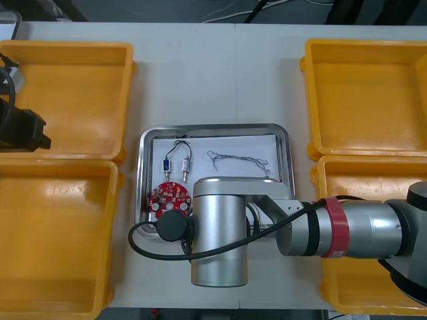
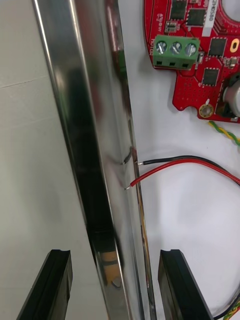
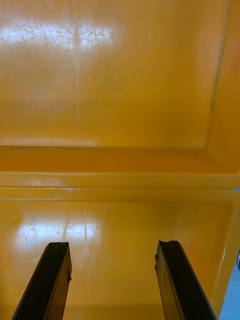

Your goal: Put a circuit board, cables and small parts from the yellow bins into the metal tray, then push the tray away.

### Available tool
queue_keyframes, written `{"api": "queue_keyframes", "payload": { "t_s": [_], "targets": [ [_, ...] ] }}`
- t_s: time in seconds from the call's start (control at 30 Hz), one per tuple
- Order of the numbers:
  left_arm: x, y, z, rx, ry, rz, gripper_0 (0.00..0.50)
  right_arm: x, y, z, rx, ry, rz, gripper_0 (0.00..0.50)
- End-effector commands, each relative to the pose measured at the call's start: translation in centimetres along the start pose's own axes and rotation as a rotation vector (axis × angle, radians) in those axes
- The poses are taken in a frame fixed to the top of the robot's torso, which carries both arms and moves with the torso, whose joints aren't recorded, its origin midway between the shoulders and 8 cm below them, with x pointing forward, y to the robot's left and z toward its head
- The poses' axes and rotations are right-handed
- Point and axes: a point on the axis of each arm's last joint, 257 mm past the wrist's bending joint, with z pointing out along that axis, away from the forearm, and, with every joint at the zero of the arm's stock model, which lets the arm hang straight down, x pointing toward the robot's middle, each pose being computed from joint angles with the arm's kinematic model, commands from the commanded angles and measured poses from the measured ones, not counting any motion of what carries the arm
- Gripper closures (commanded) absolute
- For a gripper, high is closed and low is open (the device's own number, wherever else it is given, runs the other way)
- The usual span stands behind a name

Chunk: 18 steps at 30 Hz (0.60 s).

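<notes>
The metal tray (image 1: 283,155) lies mid-table with a white lining. In it are a round red circuit board (image 1: 169,196), a thin twisted cable (image 1: 237,159) and two small metal parts (image 1: 177,164) on wires. My right arm (image 1: 220,230) reaches across the tray's near edge and hides its own gripper there. In the right wrist view the right gripper (image 2: 115,285) is open astride the tray's rim (image 2: 92,150), one finger over the table, the other inside. Ahead lie the circuit board (image 2: 200,50) and a red and black cable (image 2: 190,162). The left gripper (image 3: 112,280) is open over the yellow bins (image 3: 120,175).
Two yellow bins (image 1: 67,93) stand left of the tray and two more (image 1: 367,93) at the right. The left arm (image 1: 20,127) sits parked at the table's left edge. A yellow and green twisted cable (image 2: 225,131) runs from the board's edge.
</notes>
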Motion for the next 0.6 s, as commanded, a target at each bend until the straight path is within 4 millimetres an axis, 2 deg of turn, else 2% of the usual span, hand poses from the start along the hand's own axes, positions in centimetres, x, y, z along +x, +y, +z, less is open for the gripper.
{"api": "queue_keyframes", "payload": {
  "t_s": [0.03,0.1,0.13,0.17,0.2,0.23,0.3,0.37,0.5,0.6],
  "targets": [
    [-0.5,1.6,-1.3,-0.039,-0.037,-0.079,0.0,-1.8,0.0,-0.8,0.026,-0.038,-0.088,0.0],
    [-0.5,1.6,-1.3,-0.039,-0.037,-0.079,0.0,-1.8,0.1,-0.8,0.024,-0.038,-0.088,0.0],
    [-0.5,1.6,-1.3,-0.039,-0.037,-0.079,0.0,-1.7,0.0,-0.8,0.026,-0.037,-0.088,0.019],
    [-0.5,1.6,-1.3,-0.039,-0.037,-0.079,0.0,-1.8,0.0,-0.8,0.025,-0.038,-0.087,0.075],
    [-0.5,1.6,-1.3,-0.039,-0.037,-0.079,0.0,-1.8,0.0,-0.8,0.025,-0.04,-0.089,0.151],
    [-0.5,1.6,-1.3,-0.039,-0.037,-0.079,0.0,-1.7,0.0,-0.8,0.024,-0.036,-0.087,0.19],
    [-0.5,1.6,-1.3,-0.039,-0.037,-0.079,0.0,-1.6,0.0,-0.7,0.025,-0.034,-0.088,0.382],
    [-0.5,1.6,-1.3,-0.039,-0.037,-0.079,0.0,-1.4,-0.2,-0.7,0.028,-0.031,-0.085,0.456],
    [-0.5,1.6,-1.3,-0.039,-0.037,-0.079,0.0,-1.3,-0.7,-0.6,0.045,-0.03,-0.083,0.5],
    [-0.5,1.6,-1.3,-0.039,-0.037,-0.079,0.0,-1.0,-1.4,-0.6,0.064,-0.026,-0.082,0.5]
  ]
}}
